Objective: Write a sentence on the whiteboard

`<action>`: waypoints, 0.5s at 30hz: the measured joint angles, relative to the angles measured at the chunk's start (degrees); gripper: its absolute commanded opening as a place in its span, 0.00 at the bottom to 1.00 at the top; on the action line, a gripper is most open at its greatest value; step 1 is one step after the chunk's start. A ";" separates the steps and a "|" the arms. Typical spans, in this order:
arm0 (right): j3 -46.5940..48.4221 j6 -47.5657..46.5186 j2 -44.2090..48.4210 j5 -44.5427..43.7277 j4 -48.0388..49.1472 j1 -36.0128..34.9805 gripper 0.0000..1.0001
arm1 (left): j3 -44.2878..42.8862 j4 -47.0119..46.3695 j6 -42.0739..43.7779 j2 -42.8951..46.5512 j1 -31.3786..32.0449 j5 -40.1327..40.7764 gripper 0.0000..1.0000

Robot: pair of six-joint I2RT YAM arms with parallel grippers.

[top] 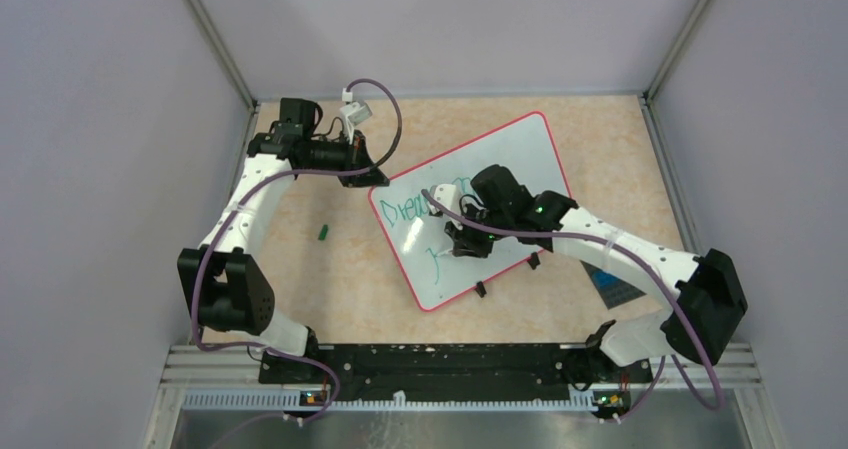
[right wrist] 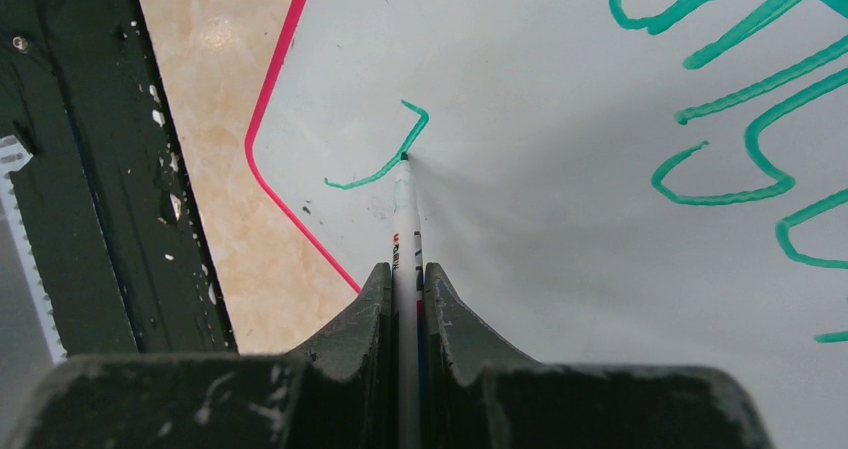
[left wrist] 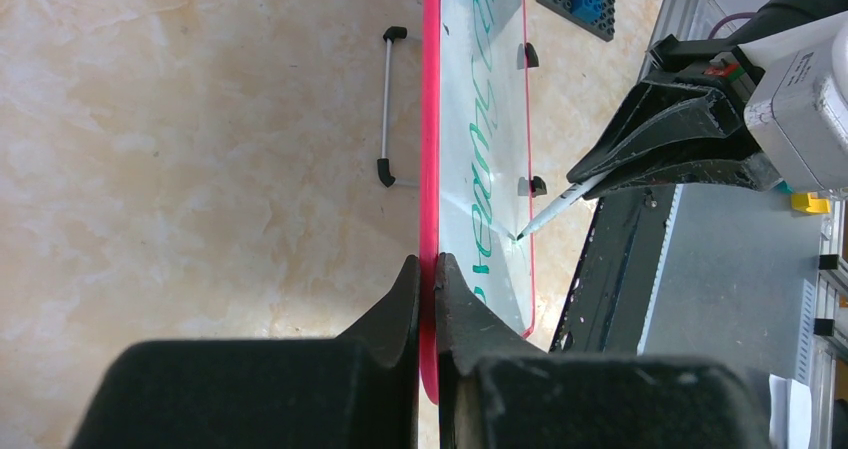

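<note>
Whiteboard [top: 520, 159] lies mid-counter, long axis pointing toward the counter's far-right corner. L jaws pinch its red rim at the corner nearest the L arm. R jaws are pressed on the marker [right wrist: 405, 209], tip touching the board's near-left end. Next stroke likely runs along the long axis.
</note>
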State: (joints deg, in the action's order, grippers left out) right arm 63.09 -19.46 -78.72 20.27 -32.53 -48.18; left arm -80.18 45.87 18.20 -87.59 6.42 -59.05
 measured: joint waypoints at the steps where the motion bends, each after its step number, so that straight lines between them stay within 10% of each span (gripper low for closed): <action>1: 0.00 0.04 0.00 -0.11 0.04 0.00 0.00 | 0.00 0.00 0.00 0.00 0.00 0.00 0.00; 15: 0.50 0.76 -0.31 0.44 -0.15 2.25 0.00 | 0.39 -0.02 0.02 0.48 0.07 0.26 0.00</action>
State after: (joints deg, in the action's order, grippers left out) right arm 63.59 -18.70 -79.02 20.71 -32.69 -45.93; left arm -79.79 45.84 18.22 -87.11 6.48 -58.78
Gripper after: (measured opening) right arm 0.094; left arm 0.057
